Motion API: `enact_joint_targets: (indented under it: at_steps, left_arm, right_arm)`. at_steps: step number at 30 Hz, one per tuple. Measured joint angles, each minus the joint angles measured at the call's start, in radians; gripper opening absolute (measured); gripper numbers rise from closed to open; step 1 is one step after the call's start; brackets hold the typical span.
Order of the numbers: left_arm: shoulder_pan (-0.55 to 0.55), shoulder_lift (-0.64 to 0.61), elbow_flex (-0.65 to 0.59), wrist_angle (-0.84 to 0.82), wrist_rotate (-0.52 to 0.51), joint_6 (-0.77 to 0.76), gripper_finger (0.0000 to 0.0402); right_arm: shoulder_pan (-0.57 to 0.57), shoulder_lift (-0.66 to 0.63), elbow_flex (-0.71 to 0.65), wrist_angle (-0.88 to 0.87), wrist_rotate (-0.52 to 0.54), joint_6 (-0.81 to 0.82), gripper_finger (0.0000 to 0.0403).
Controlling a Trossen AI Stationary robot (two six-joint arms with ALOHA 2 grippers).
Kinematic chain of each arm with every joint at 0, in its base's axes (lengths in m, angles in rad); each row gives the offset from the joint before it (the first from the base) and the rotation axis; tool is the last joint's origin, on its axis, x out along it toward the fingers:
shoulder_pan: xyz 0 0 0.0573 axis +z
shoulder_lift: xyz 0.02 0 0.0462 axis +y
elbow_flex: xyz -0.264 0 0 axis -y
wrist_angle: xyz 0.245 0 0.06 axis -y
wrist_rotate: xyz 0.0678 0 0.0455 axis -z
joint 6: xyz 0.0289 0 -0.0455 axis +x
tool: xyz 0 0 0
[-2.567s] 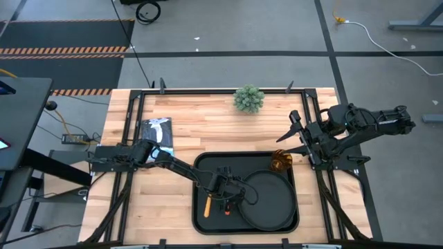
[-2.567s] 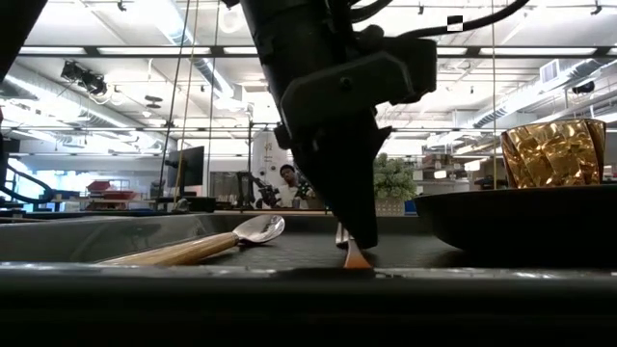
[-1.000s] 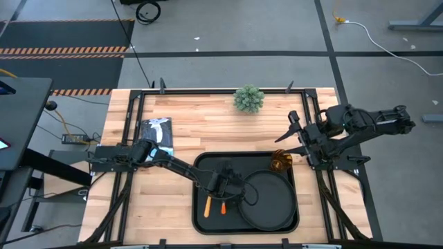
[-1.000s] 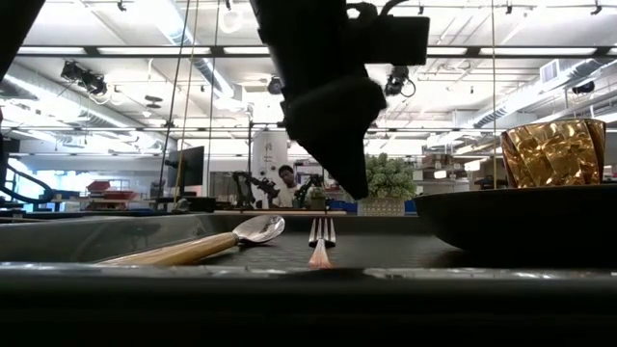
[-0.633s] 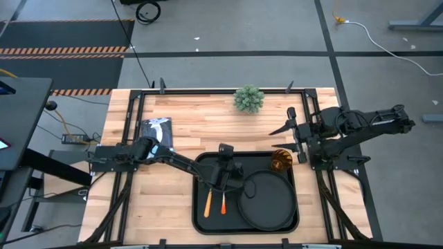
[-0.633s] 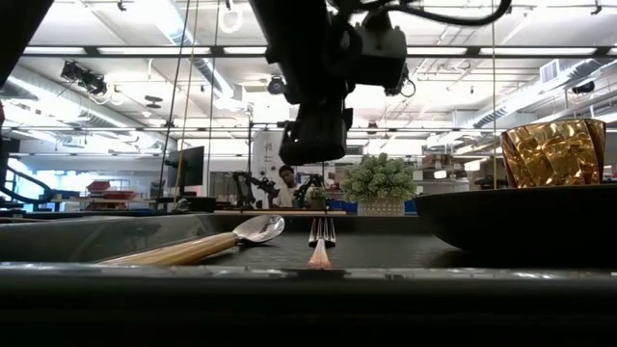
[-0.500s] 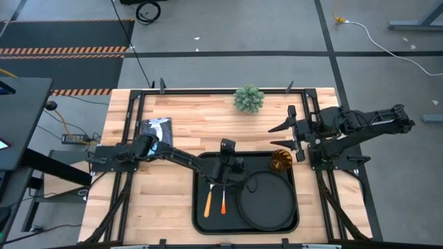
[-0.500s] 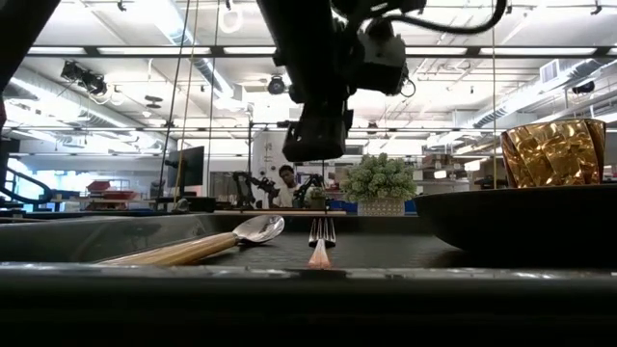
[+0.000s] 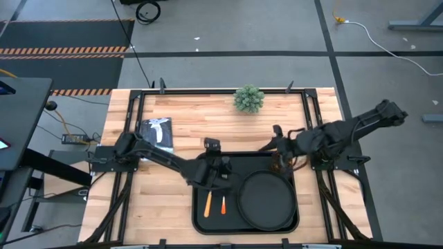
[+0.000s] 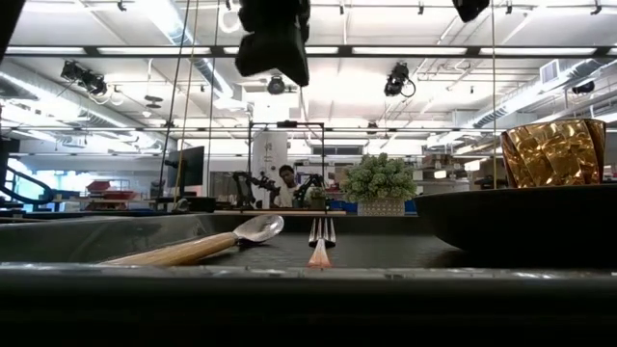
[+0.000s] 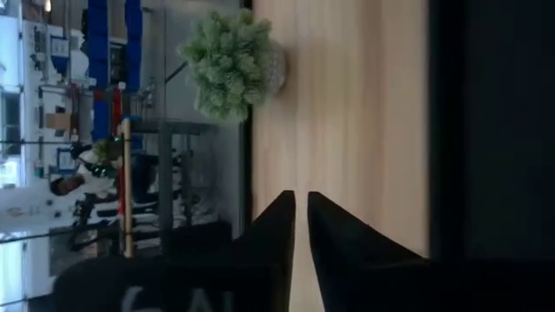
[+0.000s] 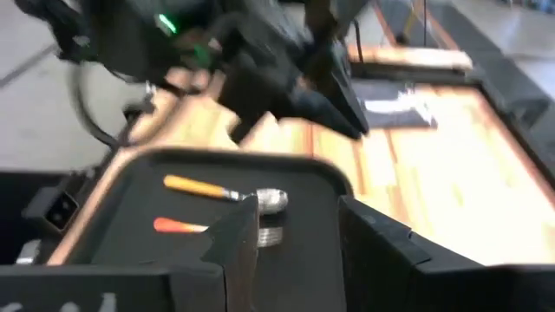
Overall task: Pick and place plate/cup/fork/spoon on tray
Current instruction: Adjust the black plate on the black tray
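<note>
The black tray (image 9: 235,166) lies at the table's near middle. The round black plate (image 9: 266,200) lies on its right half. The orange-handled spoon (image 9: 207,204) and fork (image 9: 223,204) lie side by side on its left half, handles toward the near edge. The amber cup (image 9: 279,164) stands upright in the tray's far right corner. My left gripper (image 9: 212,149) is shut and empty, raised over the tray's far left part. My right gripper (image 9: 271,140) is open and empty, high above the cup. The spoon (image 10: 193,249), fork (image 10: 320,246) and cup (image 10: 554,152) also show in the low view.
A small green plant (image 9: 248,99) stands at the table's far edge. A dark printed sheet (image 9: 158,131) lies at the far left. Bare wood runs along the tray's left and far sides. A person shows far off in the room (image 10: 287,178).
My left gripper has risen from just above the fork and drawn back toward the table's far left; the fork stays flat on the tray. My right arm has reached toward the table's left and come over the cup, fingers open.
</note>
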Motion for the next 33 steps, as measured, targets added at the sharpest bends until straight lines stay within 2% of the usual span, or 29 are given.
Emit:
enact_joint_targets:
  at_steps: [6, 12, 15, 18, 22, 24, 27, 33]
  left_arm:
    - [-0.06, -0.009, -0.026, 0.033, 0.036, -0.021, 0.0025]
    - [-0.072, -0.042, -0.241, 0.275, 0.15, 0.129, 0.0012]
    - [-0.064, -0.082, -0.352, 0.347, 0.168, 0.152, 0.0009]
    - [-0.049, -0.158, -0.465, 0.414, 0.175, 0.169, 0.0009]
    - [-0.02, -0.291, -0.613, 0.547, 0.174, 0.248, 0.001]
    - [0.001, -0.363, -0.686, 0.668, 0.177, 0.304, 0.001]
    - [0.039, -0.477, -0.805, 0.823, 0.18, 0.383, 0.001]
    - [0.095, -0.68, -1.033, 1.099, 0.28, 0.472, 0.0011]
  right_arm:
    - [0.06, 0.112, 0.002, -0.002, 0.041, 0.14, 0.0164]
    - [0.074, 0.174, 0.058, -0.083, 0.049, 0.28, 0.0164]
    - [0.092, 0.208, 0.075, -0.1, 0.047, 0.328, 0.0164]
    - [0.108, 0.255, 0.097, -0.14, 0.037, 0.378, 0.0164]
    - [0.127, 0.334, 0.16, -0.303, 0.036, 0.493, 0.0164]
    - [0.135, 0.375, 0.205, -0.438, 0.03, 0.569, 0.0163]
    - [0.135, 0.441, 0.272, -0.548, 0.002, 0.675, 0.0159]
    - [0.134, 0.58, 0.346, -0.632, -0.084, 0.822, 0.0153]
